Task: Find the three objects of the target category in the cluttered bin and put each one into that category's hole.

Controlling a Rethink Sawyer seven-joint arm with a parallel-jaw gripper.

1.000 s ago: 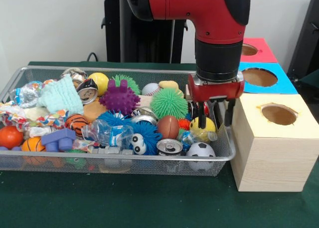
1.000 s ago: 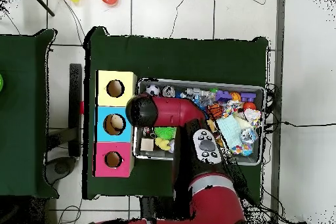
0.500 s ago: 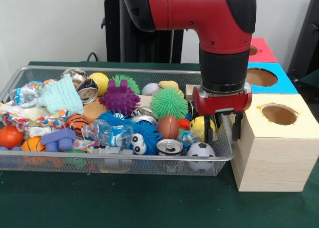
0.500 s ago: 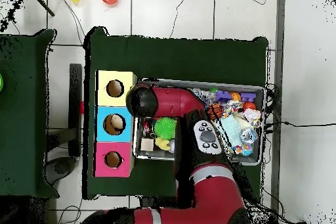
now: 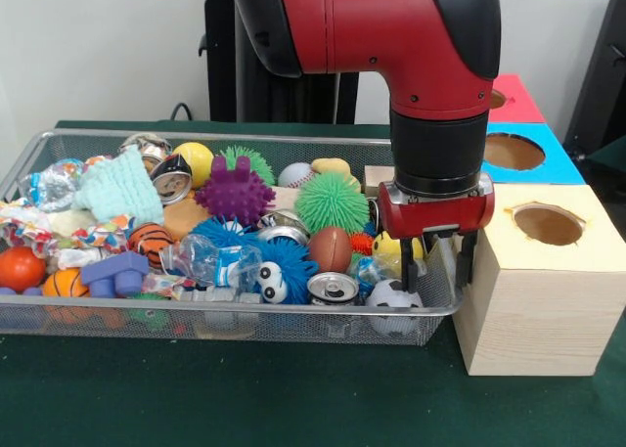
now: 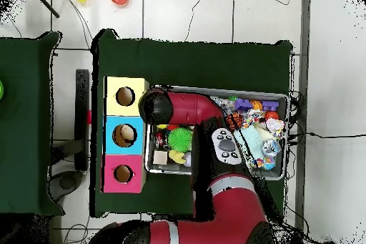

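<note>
Tool [image 5: 437,263] of the red arm [image 5: 391,36] hangs low at the end of the wire bin [image 5: 59,315] that is nearest to the wooden boxes, with its two dark fingers [image 5: 469,257] spread apart and nothing between them, so it is released. One finger stands just beside the bin's end wall and the other goes down among the toys, close to the yellow ball [image 5: 393,251] and above the soccer ball [image 5: 392,295]. Which category is wanted I cannot tell; the balls are the likely targets, and they lie in this crowded corner beside a drink can [image 5: 333,288]. The yellow-topped box [image 5: 533,281] with its hole [image 5: 547,224] stands touching or almost touching the bin, with the blue box [image 6: 124,134] and pink box [image 6: 123,173] further along the desk [image 5: 245,398]. I judge the main risk is that the outer finger catches on the mesh wall or rim, which would tilt or drag the bin. A round ball may also slip out sideways when the fingers close. No brand or writing can be read on the can or the toys.
</note>
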